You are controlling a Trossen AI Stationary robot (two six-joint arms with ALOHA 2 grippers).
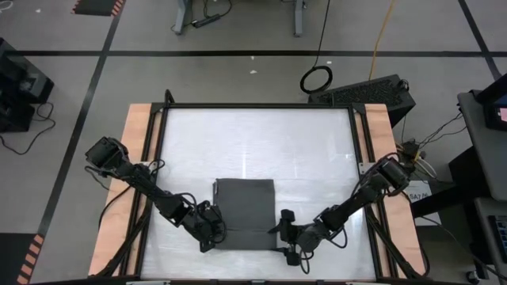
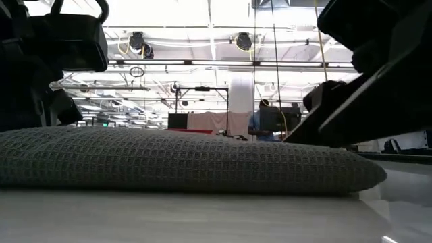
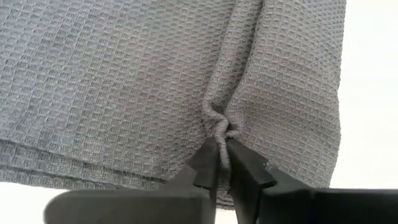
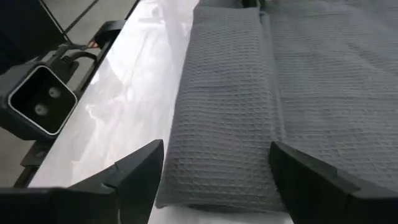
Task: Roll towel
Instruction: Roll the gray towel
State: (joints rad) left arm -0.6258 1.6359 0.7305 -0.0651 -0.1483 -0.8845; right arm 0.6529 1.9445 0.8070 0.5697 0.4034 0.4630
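The dark grey towel (image 1: 244, 207) lies folded on the white table (image 1: 253, 142), and its near part forms a thick rolled band (image 4: 224, 106). That band fills the front of the low view (image 2: 182, 162). My left gripper (image 1: 215, 231) is at the towel's left edge, shut on a pucker of cloth (image 3: 222, 149). At the band's right end my right gripper (image 1: 283, 231) stands open. One of its fingers (image 4: 140, 168) is on the band's near side and the other on its far side; I cannot tell whether they touch the band. My left gripper pinches a small puckered fold of the towel (image 3: 219, 124) between its two fingers. The fold sits on the crease where the rolled band meets the flat part, close to the towel's left edge. The fingers slant down from the table's left. The towel lies on the table.
A black frame (image 1: 261, 105) and wooden side strips (image 1: 135, 158) border the table. The low camera (image 4: 37, 102) sits at the near edge, close to my right gripper. Bare white tabletop stretches beyond the towel toward the far edge.
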